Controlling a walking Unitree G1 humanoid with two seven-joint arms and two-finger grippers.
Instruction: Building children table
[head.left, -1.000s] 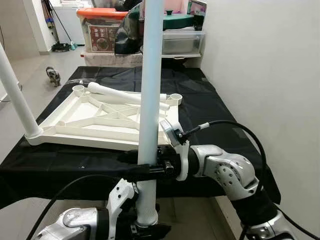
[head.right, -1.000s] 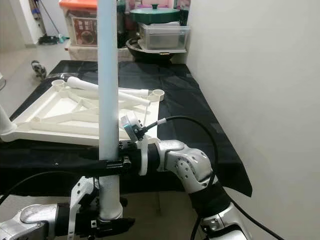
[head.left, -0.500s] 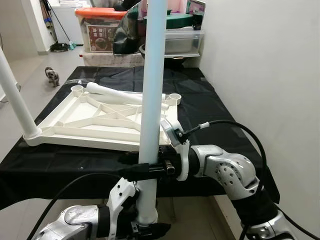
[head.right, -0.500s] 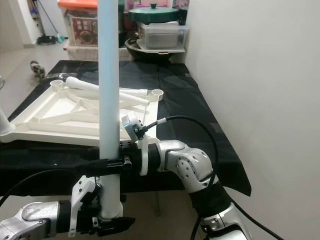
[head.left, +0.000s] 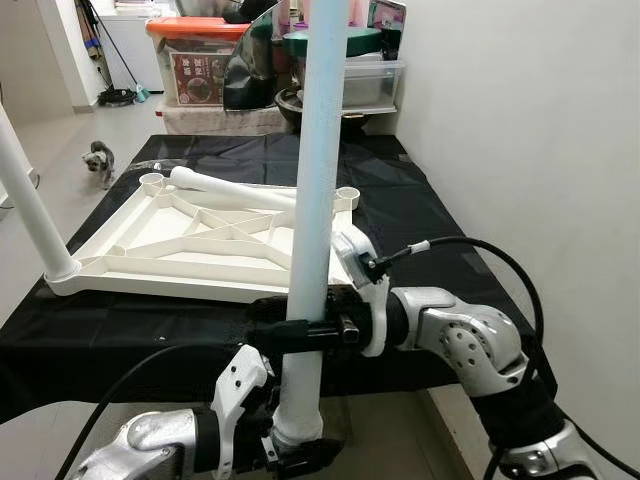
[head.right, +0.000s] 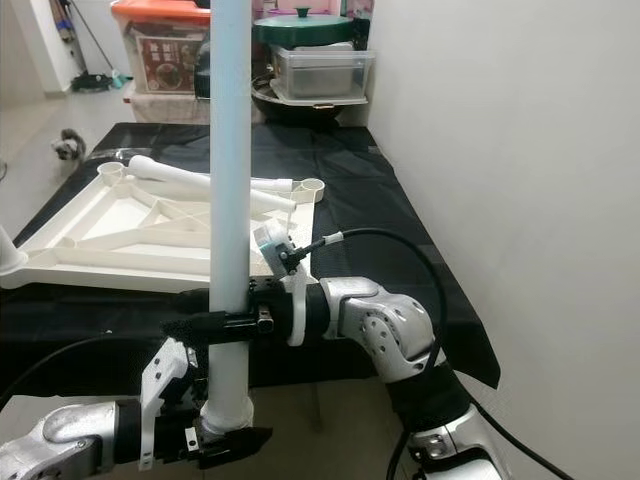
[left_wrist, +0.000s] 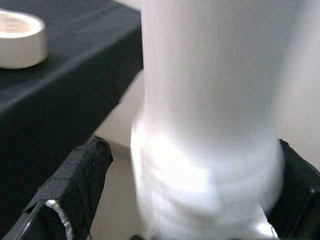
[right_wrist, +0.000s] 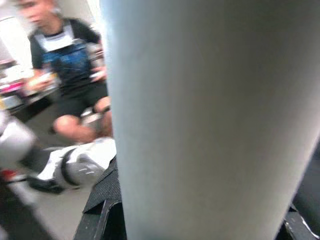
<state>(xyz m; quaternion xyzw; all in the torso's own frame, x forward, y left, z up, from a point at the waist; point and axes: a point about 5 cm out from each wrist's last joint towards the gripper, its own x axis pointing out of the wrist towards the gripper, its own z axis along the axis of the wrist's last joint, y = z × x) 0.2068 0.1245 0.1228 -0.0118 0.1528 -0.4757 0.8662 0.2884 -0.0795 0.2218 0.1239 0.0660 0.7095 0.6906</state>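
Behind our work, a white wall (head.left: 520, 120) runs along the right side of a tiled room where storage boxes (head.left: 200, 60) are stacked at the far end and a small dog (head.left: 100, 160) stands on the floor. Before us a low platform under a black cloth (head.left: 400, 210) carries the white tabletop (head.left: 200, 240), lying upside down with its ribs up. One leg already stands in the near left corner socket (head.left: 62, 270), another loose leg (head.left: 235, 188) lies across the far edge, and an empty far right socket (head.left: 347, 194) faces up.

We hold the table leg (head.left: 310, 250) nearly upright, tilted slightly, off the near edge of the platform. Our right gripper (head.left: 300, 328) is clamped around its lower part; our left gripper (head.left: 295, 455) has its fingers (left_wrist: 75, 175) open around the flanged lower end.

To seat it well, we judge we should lift the flanged end above the cloth, bring it over an open socket, square the leg to vertical, then press straight down with both grippers. The long top could sway, so slow moves suit.

A crouching person (right_wrist: 70, 65) appears in the right wrist view.
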